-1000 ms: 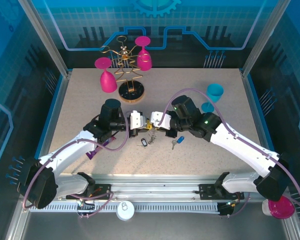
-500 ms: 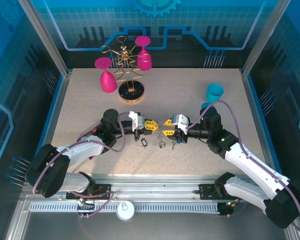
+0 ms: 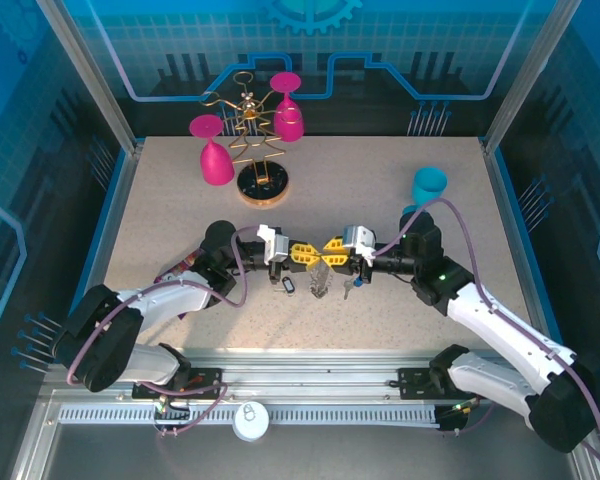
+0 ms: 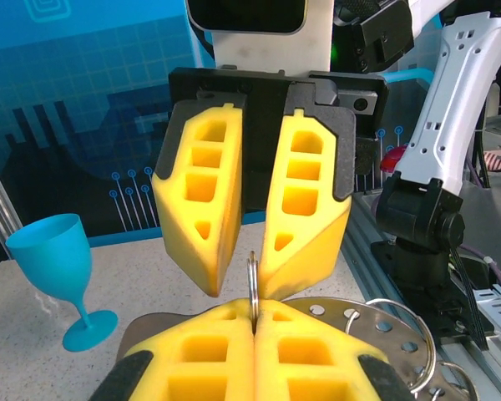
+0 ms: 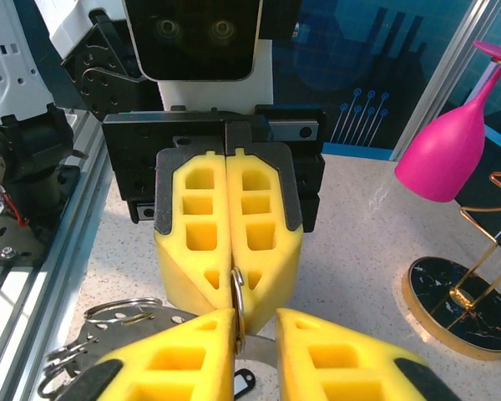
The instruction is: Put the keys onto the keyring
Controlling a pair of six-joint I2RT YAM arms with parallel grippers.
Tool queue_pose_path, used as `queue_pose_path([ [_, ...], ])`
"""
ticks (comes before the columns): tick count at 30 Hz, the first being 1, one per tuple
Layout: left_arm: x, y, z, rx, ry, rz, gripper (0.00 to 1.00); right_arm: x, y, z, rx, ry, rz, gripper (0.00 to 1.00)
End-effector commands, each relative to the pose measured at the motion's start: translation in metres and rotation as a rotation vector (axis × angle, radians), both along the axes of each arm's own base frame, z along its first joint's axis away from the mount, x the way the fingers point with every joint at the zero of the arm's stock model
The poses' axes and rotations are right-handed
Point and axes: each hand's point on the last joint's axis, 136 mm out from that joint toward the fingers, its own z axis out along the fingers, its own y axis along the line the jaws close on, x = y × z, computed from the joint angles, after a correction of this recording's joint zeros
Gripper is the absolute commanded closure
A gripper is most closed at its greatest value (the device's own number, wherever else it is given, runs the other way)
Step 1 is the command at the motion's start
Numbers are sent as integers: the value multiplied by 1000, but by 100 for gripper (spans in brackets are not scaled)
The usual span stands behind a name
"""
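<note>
My left gripper (image 3: 302, 253) and right gripper (image 3: 332, 248) meet tip to tip above the table's middle. The left gripper (image 4: 255, 305) is shut on the keyring (image 4: 252, 271), a thin grey metal ring standing edge-on. The right gripper (image 5: 255, 316) is open, and the keyring (image 5: 238, 301) rests against the inner face of one of its fingers. A holed metal plate (image 4: 376, 326) with wire loops hangs from the ring. Two keys lie on the table below: the dark-rimmed key (image 3: 288, 285) and the blue-headed key (image 3: 358, 282).
A gold wire rack (image 3: 255, 140) holding two pink glasses stands at the back left on a round base (image 5: 463, 305). A blue goblet (image 3: 427, 185) stands at the back right. A purple object (image 3: 190, 305) lies under the left arm.
Both grippers have risen slightly. The right gripper has opened, and its fingers straddle the ring that the left gripper holds.
</note>
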Motion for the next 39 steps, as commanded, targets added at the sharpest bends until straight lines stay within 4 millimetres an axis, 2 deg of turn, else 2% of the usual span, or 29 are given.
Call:
queue_pose_path([
  [1, -15, -2, 11, -30, -39, -71, 100, 1, 4, 7, 16, -21, 14, 82],
  [5, -18, -3, 9, -28, -37, -82, 100, -1, 7, 7, 14, -16, 27, 91],
  [7, -18, -3, 10, -30, -41, -83, 100, -1, 8, 8, 11, -13, 35, 100],
  [9, -17, -3, 11, -30, -38, -75, 100, -3, 8, 8, 0, -13, 40, 100],
  [13, -4, -1, 8, -10, -48, 25, 77, -1, 3, 5, -78, -23, 6, 100],
  [17, 4, 3, -4, 129, -82, 90, 71, 4, -5, -11, -220, -11, -44, 100],
  [18, 4, 4, -6, 161, -86, 96, 70, 6, -5, -5, -238, -28, -54, 100],
  [22, 7, 7, -16, 225, -95, 120, 68, 10, -4, -12, -337, -46, -76, 100],
  [27, 8, 6, -17, 232, -91, 121, 71, 9, 5, -12, -393, -67, -49, 100],
  [39, 6, 7, -14, 228, -109, 115, 96, -3, 18, -17, -468, -77, 38, 100],
])
